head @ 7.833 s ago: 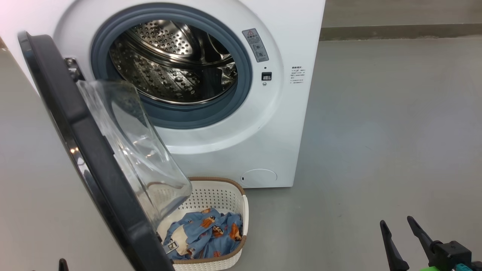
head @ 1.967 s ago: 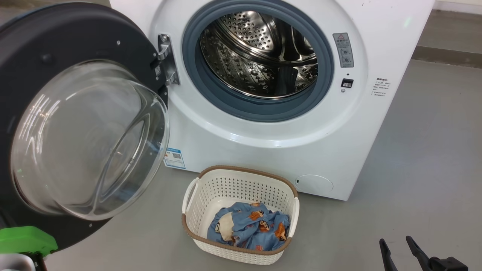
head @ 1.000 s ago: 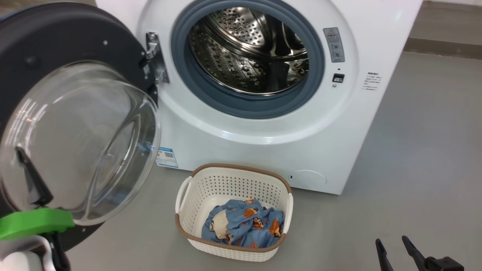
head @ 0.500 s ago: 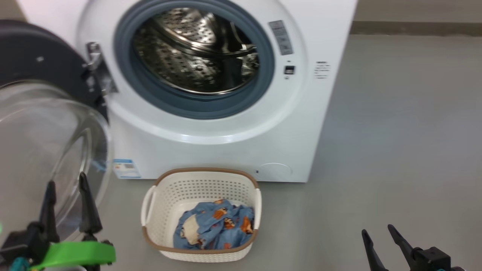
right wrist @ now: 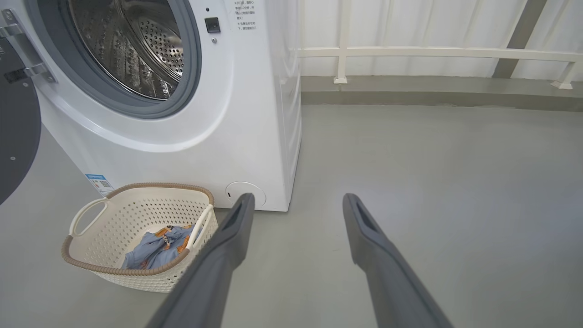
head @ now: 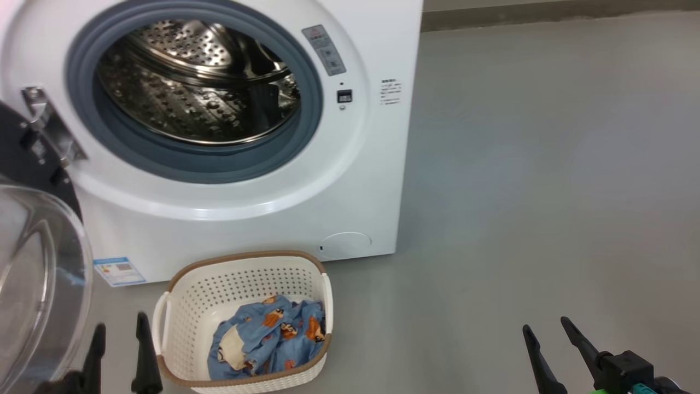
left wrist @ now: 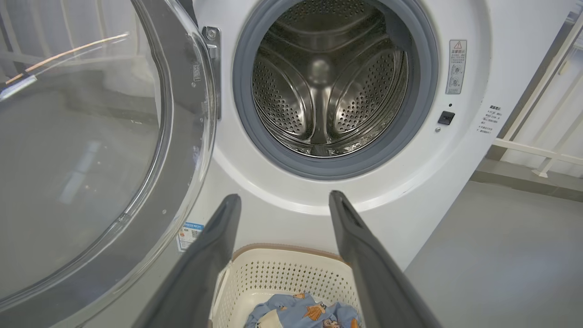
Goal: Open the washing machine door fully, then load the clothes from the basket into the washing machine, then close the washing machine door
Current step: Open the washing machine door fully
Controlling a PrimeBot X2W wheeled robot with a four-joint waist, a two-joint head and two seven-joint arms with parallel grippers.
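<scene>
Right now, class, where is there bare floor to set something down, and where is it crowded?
Bare floor spreads right of the washing machine, back to the wall's kerb. Crowded: the basket stands close before the machine, the open door beside it on the left.

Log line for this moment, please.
door open wide | drum empty | clothes in basket | left gripper open, empty | right gripper open, empty

washing machine [head: 246, 219]: 1 | door [head: 38, 273]: 1 | basket [head: 240, 276]: 1 | clothes bundle [head: 273, 339]: 1 | end effectors [head: 120, 327] [head: 545, 325]: 2
</scene>
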